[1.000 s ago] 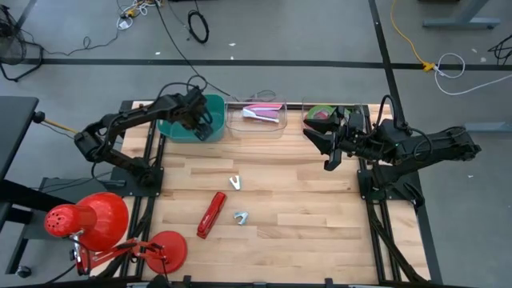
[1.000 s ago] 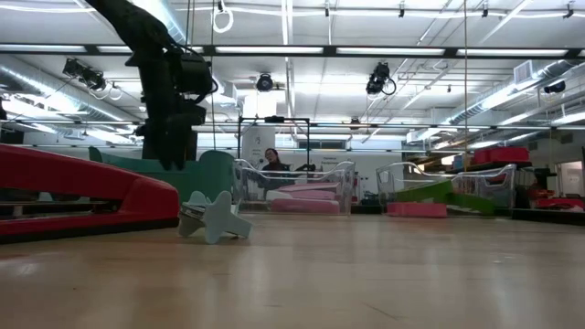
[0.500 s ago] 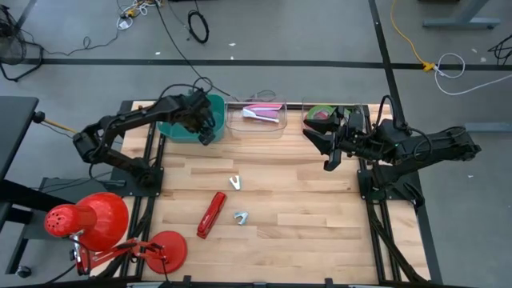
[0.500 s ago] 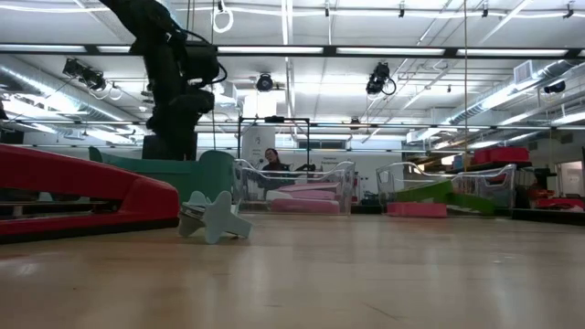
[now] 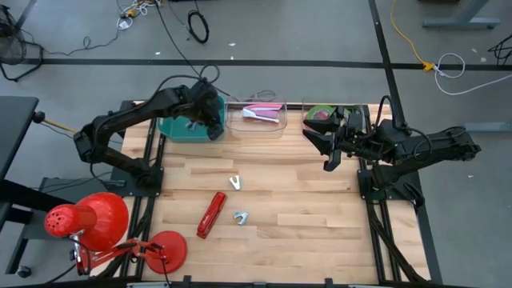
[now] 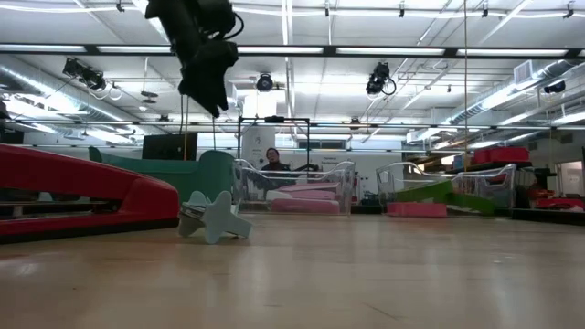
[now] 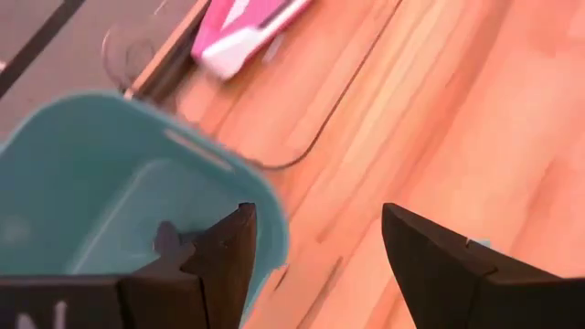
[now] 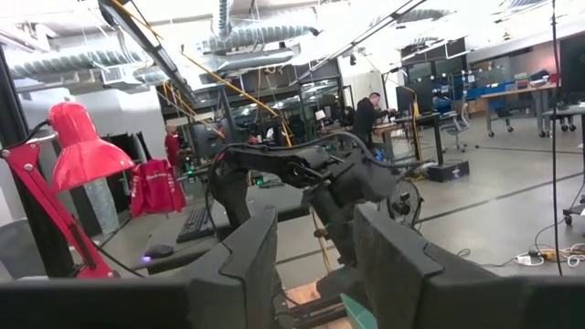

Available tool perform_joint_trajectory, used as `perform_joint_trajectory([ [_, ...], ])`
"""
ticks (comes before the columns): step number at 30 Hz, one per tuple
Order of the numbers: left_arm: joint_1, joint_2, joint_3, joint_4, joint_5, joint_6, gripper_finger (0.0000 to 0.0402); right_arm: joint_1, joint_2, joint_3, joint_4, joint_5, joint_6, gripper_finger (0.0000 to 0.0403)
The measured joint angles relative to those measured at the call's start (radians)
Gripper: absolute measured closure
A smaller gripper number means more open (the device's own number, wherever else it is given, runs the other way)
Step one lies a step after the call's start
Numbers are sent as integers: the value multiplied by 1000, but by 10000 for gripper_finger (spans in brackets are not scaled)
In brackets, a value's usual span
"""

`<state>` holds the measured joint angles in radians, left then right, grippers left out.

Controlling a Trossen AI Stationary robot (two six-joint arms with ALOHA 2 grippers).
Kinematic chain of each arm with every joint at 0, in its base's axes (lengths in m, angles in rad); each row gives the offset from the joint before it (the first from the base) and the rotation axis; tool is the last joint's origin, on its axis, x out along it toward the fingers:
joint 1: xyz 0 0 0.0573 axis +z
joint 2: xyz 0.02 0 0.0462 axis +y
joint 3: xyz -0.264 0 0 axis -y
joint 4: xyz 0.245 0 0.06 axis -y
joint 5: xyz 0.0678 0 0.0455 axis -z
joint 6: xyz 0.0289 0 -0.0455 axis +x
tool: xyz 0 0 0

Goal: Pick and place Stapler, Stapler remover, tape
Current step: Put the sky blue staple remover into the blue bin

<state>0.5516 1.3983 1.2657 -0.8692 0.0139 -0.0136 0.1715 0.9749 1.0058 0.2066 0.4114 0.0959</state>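
My left gripper (image 5: 211, 126) hangs open above the near right corner of the teal bin (image 5: 186, 120), with nothing between its fingers (image 7: 315, 215). A staple remover (image 7: 169, 241) lies on the bin's floor. A red stapler (image 5: 211, 214) and two staple removers (image 5: 235, 183) (image 5: 241, 217) lie flat on the wooden table. A pink stapler (image 5: 262, 114) lies in the clear middle bin. Green and red tape (image 5: 321, 114) lies in the clear right bin. My right gripper (image 5: 326, 152) waits open, raised, beside that bin.
The three bins stand in a row along the table's far edge. A red desk lamp (image 5: 80, 220) with its round base (image 5: 164, 250) stands at the near left corner. Bare wood lies between the bins and the red stapler. A person (image 6: 271, 160) sits in the room behind.
My left gripper has risen from low over the teal bin to well above its rim, shifting a little toward the table's right edge, its fingers staying apart. Nothing on the table has moved.
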Motion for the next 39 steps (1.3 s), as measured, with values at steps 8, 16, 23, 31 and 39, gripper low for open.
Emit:
perform_joint_trajectory([
  [8,-97,0,22,1,15,1,163,0,0,0,0,0,-3,257],
  [16,-240,0,22,3,79,147,164,0,0,0,0,0,-4,257],
  [23,-354,0,22,3,79,287,164,0,0,0,0,0,-4,257],
  [31,-446,2,22,3,59,288,164,0,0,0,0,0,-4,257],
  [39,-513,25,22,14,-19,290,164,0,0,0,-25,-9,15,257],
])
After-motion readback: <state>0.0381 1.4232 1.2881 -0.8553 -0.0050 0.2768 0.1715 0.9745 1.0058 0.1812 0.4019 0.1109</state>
